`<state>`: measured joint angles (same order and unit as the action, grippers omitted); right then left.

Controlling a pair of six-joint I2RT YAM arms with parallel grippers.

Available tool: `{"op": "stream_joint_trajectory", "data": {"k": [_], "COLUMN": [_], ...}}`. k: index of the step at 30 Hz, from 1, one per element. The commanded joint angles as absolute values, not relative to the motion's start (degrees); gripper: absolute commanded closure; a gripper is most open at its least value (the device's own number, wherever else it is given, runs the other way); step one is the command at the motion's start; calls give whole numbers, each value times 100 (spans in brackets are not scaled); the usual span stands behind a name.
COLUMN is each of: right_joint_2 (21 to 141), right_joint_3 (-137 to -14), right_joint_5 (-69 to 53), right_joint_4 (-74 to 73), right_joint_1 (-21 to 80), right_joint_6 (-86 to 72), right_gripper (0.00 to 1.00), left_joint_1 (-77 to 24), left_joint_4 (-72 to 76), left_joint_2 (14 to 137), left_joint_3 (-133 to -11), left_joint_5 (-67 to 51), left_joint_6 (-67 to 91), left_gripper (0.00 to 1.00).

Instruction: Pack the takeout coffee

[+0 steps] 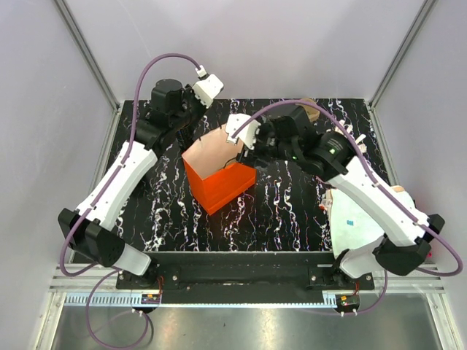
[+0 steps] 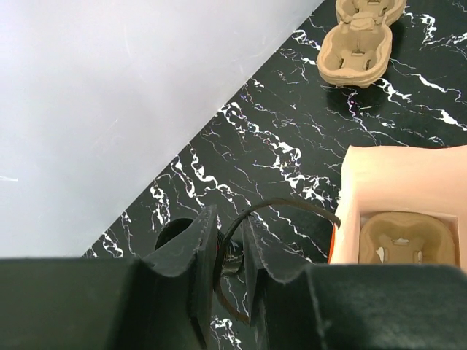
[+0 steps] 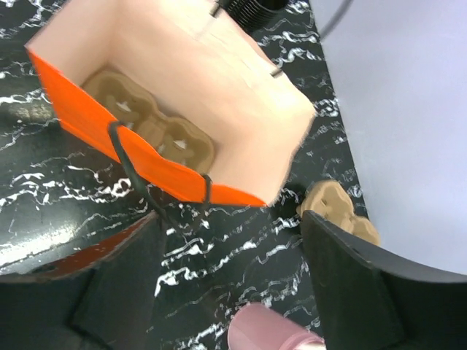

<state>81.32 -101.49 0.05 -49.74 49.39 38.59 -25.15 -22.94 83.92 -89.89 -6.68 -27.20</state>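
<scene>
- Nearest the lens, the left pincer [image 2: 228, 226] is pressed together on the black cord handle [image 2: 284, 205] of the orange bag [image 1: 219, 186], at the bag's far-left side.
- Right pincer [image 3: 233, 255] hangs spread and empty over the bag's opposite rim, close to the second handle [image 3: 124, 157].
- Inside the bag a pulp tray [image 3: 149, 120] lies flat, its wells bare; a spare tray [image 2: 357, 40] sits on the worktop [image 2: 277, 138], and a pink cup [image 3: 270, 334] stands under the right pincer.
- The takeout coffee is in view, but it is not in the bagged tray.
- My reading: the bag is being steadied for loading. Next, the right pincer must close on the second handle.
</scene>
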Motion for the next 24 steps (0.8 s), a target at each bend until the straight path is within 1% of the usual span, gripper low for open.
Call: {"op": "stream_joint_trajectory", "data": {"k": [1,3,4,6,7,10,17,24], "right_joint_2": [8384,8490,8542,8587,8630,8745,9114,9675], "right_joint_3": [-10520,-10599,-10634,-10678,-10696,-10845,-11337,-11707], "right_joint_5": [-412,-448,-431,-404,-396,-238,-26,-219], "right_joint_4": [-4790,-4799,-4799,-4790,-4790,-4729,-4211,-3736], "right_joint_1": [4913,4904,4904,4896,4896,4861,4387,3657], "right_joint_6": [3762,3762,3770,3797,3806,3850,3972,4025], "right_gripper": [27,31,40,52,64,81,86,86], "left_joint_1": [-2549,-2558,-2558,-2558,-2558,-2558,-2558,-2558], "left_joint_4": [-2065,-2065,-2065,-2057,-2065,-1943,-1644,-1284], "left_joint_2": [8534,8622,8692,8771,8858,9087,9799,10563], "left_joint_3": [-9351,-9448,-9509,-9623,-9659,-9869,-10581,-11276], "left_joint_5": [-519,-483,-466,-440,-405,-291,184,763], "left_joint_6": [-2821,-2856,-2883,-2918,-2935,-2979,-3058,-3129], "left_gripper": [77,77,77,77,77,77,78,77]}}
